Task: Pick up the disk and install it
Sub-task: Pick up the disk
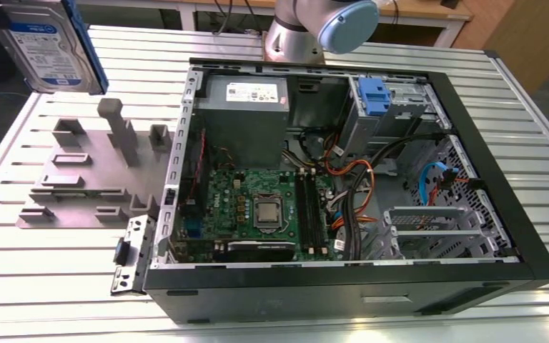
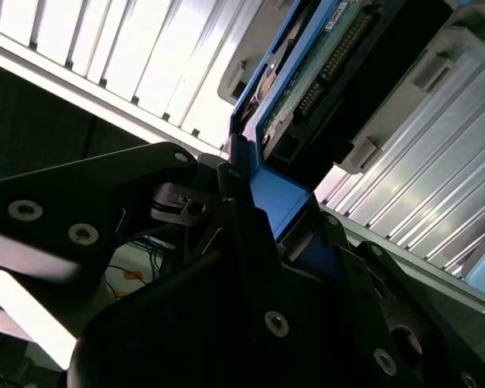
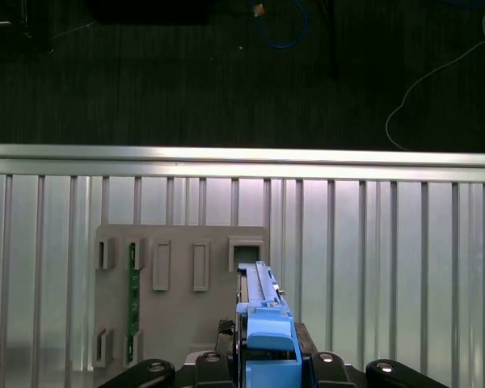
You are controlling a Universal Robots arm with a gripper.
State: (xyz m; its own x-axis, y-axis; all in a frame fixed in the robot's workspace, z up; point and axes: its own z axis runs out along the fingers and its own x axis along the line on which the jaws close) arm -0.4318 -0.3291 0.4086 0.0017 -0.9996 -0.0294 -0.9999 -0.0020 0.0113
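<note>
i had the end effector [image 3: 268, 360] clamped on the disk [image 3: 261, 295] by its blue rail, which showed between the fingers in both wrist views. in the first wrist view the disk sat edge-on over the grey fixture [image 3: 178, 323] on the table [image 3: 388, 267]. in the exterior view the disk stood upright, label showing, at the exterior view's left, well apart from the open case [image 1: 351, 179].

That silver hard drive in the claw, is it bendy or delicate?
Probably stiff: the flat silver hard drive with blue plastic side rails shows no sag upright in the claw. Likely heavy for its size, being metal-cased. Its exposed circuit board suggests it is fragile.
</note>
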